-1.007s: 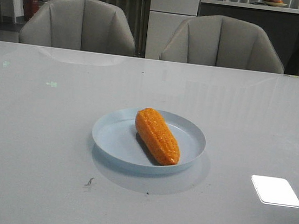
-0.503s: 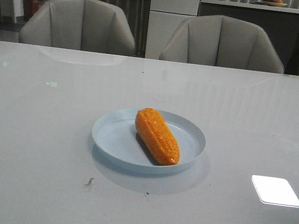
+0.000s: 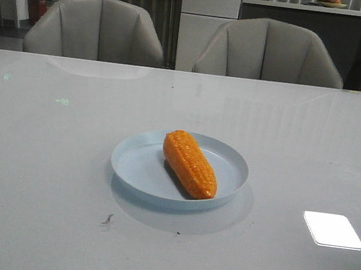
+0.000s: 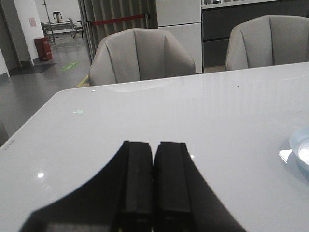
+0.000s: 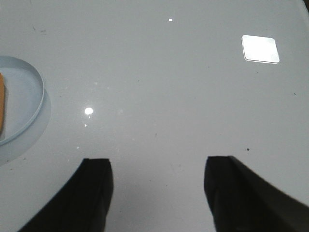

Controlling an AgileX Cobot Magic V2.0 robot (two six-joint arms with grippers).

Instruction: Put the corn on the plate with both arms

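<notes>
Front view: a pale blue plate sits at the middle of a glossy grey table. An orange corn cob lies flat inside it, right of the plate's centre, its blunt end toward 11 o'clock and its tapered tip toward 5 o'clock, near the rim. Two grey chairs stand behind the table at 12 o'clock. No arm appears in this view. Set against the two earlier pictures, plate and cob have not shifted at all.

Left wrist view: the left gripper has its two black fingers pressed together with nothing between them, held above bare table. A sliver of the plate's rim shows at 3 o'clock.

Right wrist view: the right gripper is spread wide and empty. The plate's edge, with a strip of orange cob, shows at 9 o'clock.

The cob looks stiff and light, probably a plastic model; its bumpy rows should give grip. The thick middle seems the best hold, across its width. The task looks unfinished.
</notes>
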